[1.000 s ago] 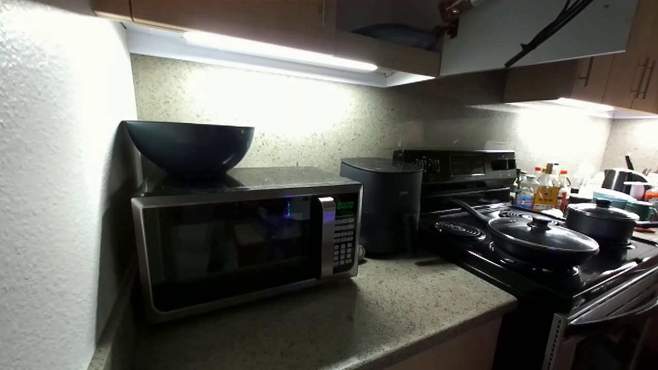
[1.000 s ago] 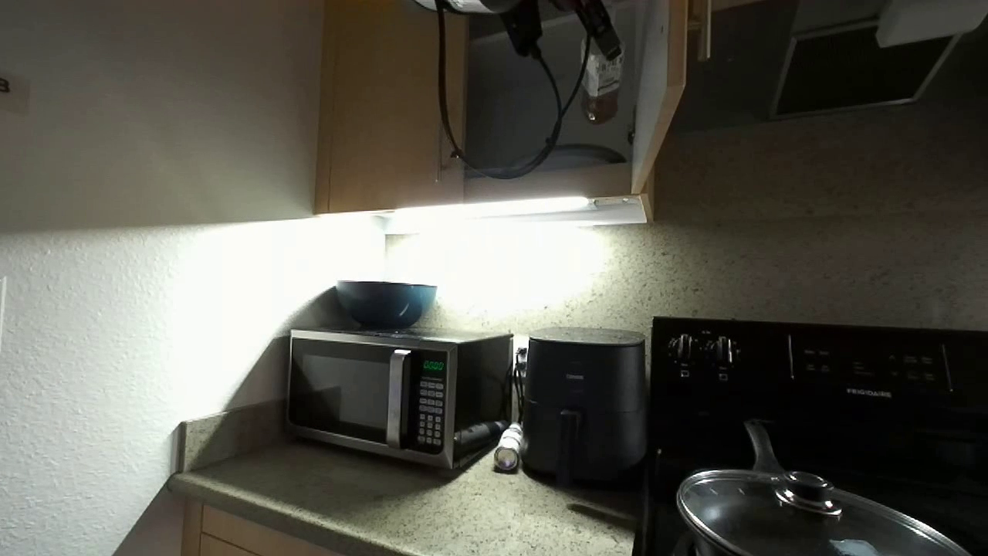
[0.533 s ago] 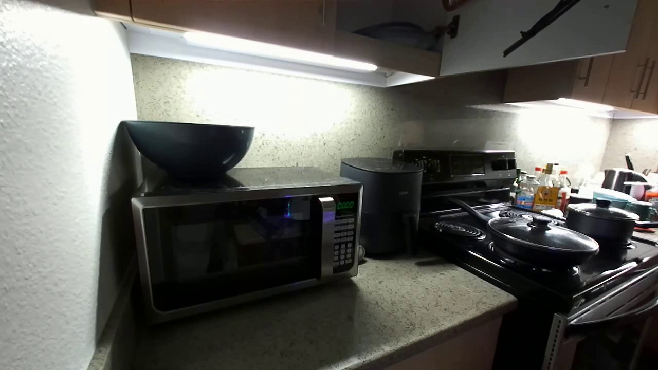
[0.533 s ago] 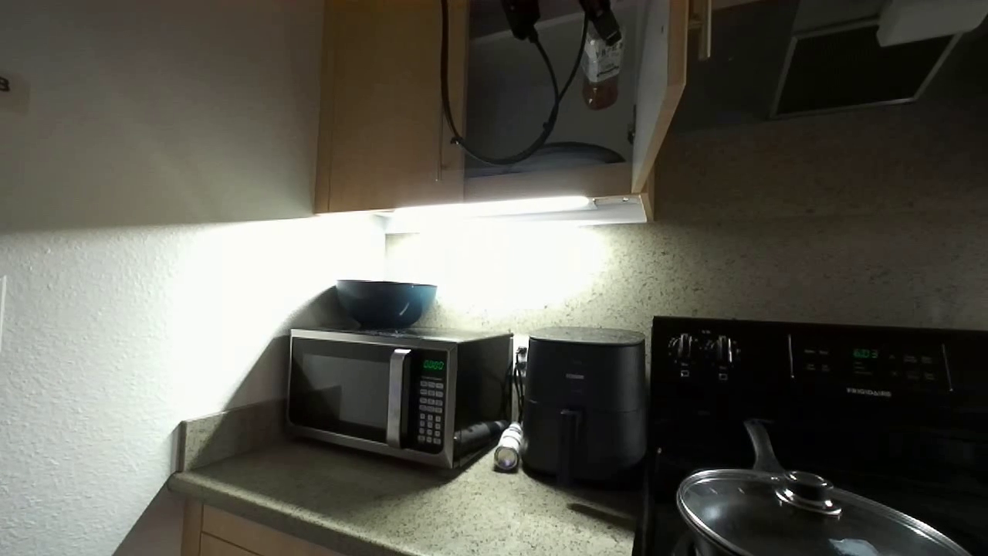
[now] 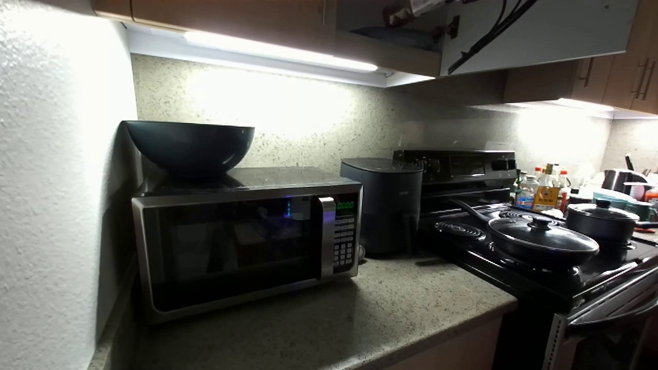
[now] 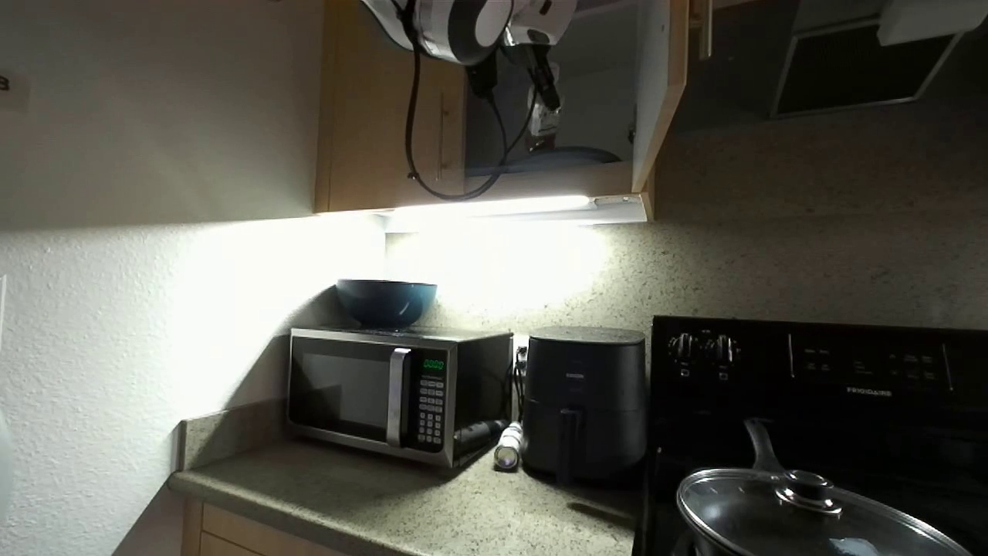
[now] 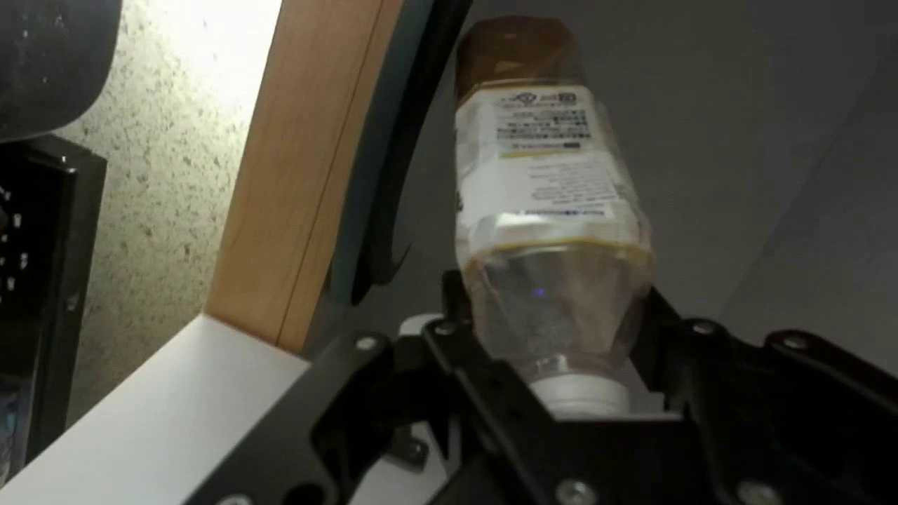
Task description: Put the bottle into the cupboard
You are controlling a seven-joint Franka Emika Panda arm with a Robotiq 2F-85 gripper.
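Observation:
The bottle [image 7: 554, 168] has a clear shoulder, white label, white cap and reddish-brown lower part. My gripper [image 7: 554, 315] is shut around its shoulder near the cap, one finger on each side. The bottle's base points away from the gripper. In the exterior views the bottle [image 6: 545, 116] [image 5: 403, 14] hangs tilted from the gripper [image 6: 551, 94], at the open compartment of the brown cupboard [image 6: 394, 116]. It is above the compartment floor; how deep inside it is, I cannot tell. The cupboard's wooden bottom edge [image 7: 302, 161] lies left of the bottle in the wrist view.
The open cupboard door [image 6: 662, 85] stands to the right of the opening. A dark dish [image 6: 575, 157] lies on the compartment floor, close below the bottle. A cable loop [image 6: 455, 197] hangs from the arm. The microwave [image 6: 370, 394], bowl [image 6: 386, 303] and air fryer [image 6: 587, 386] stand below.
The held bottle first rose slightly, then moved left and down towards the dish, across the opening. More of the arm now shows in an exterior view. The grip is unchanged.

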